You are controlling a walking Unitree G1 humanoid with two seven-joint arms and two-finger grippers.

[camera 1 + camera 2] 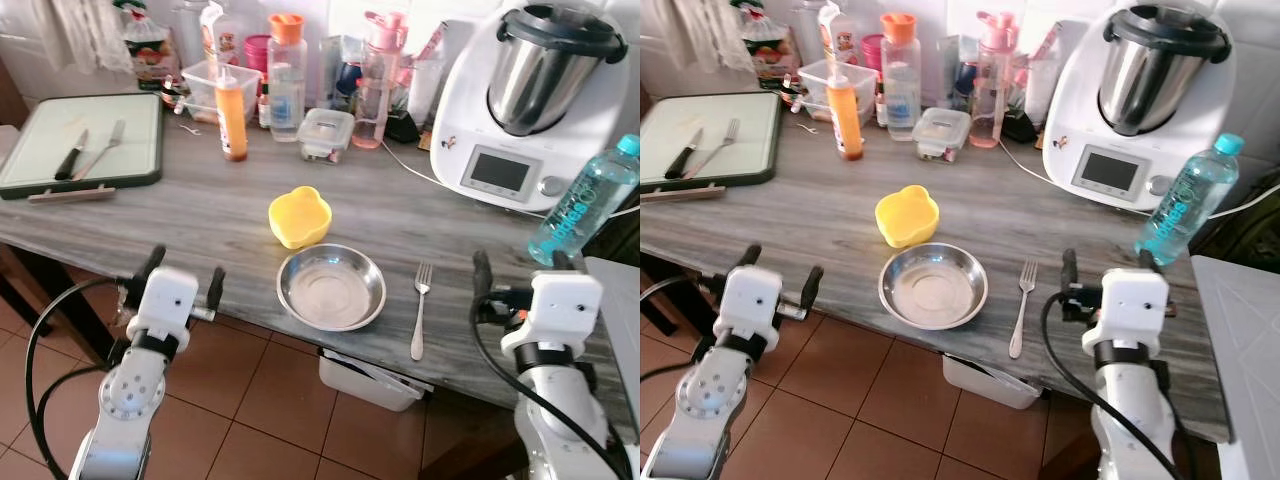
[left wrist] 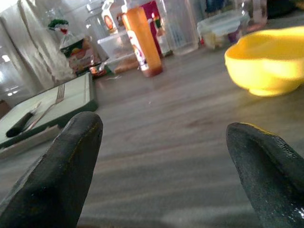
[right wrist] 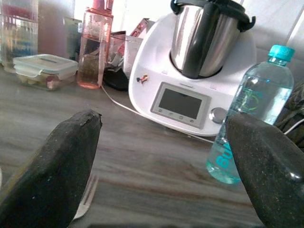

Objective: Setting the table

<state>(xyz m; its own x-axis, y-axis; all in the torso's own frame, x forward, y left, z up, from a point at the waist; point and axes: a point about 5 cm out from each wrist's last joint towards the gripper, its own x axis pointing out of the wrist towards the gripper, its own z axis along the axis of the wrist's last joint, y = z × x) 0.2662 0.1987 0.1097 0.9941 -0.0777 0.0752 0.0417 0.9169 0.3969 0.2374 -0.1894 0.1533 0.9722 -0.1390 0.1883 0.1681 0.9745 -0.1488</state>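
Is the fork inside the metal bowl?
No, the fork lies flat on the table beside the metal bowl, not in it.

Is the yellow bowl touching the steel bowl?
Cannot tell. In the left eye view the yellow bowl sits just behind the steel bowl; their rims meet or overlap in the picture, with no plain gap or contact. The right eye view looks the same.
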